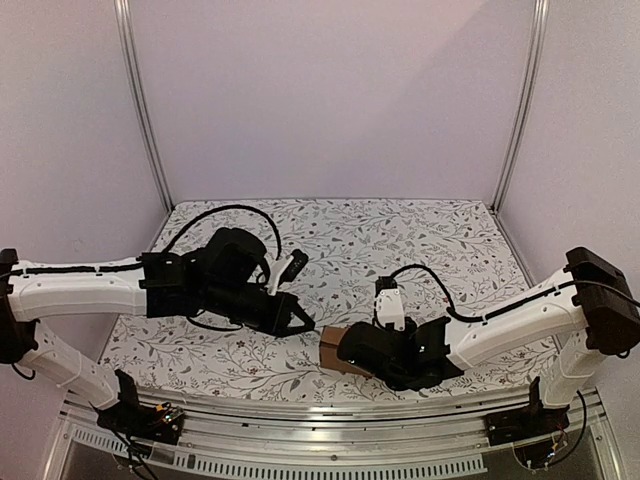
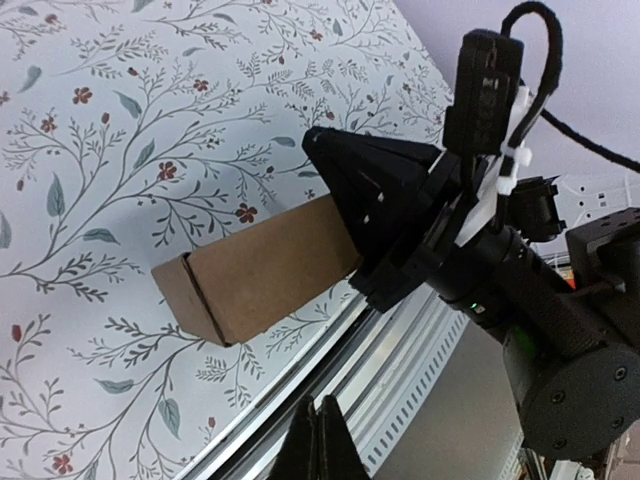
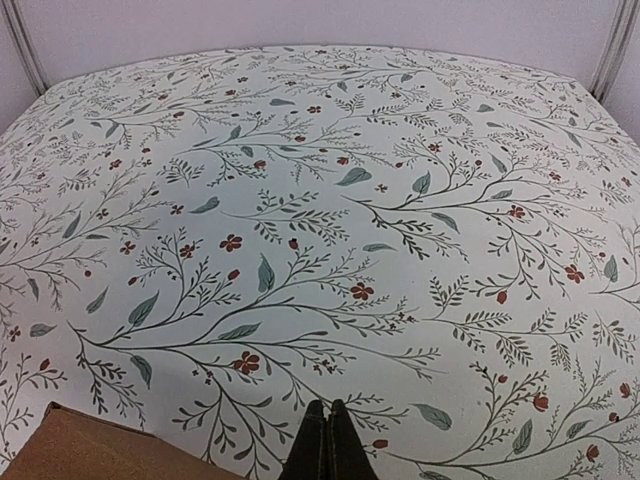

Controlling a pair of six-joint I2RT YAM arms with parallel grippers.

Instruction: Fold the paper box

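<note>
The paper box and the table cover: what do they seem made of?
The paper box looks like plain brown cardboard, matte: even tan faces, crisp folded edges. The table cover seems a printed sheet, cloth or vinyl, I cannot tell; its leaf-and-flower pattern lies flat.

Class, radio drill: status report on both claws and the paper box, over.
Left claw shut, just off one end of the paper box. Right claw shut, over the other end. Carton-shaped, on the table. Nothing in the way.
</note>
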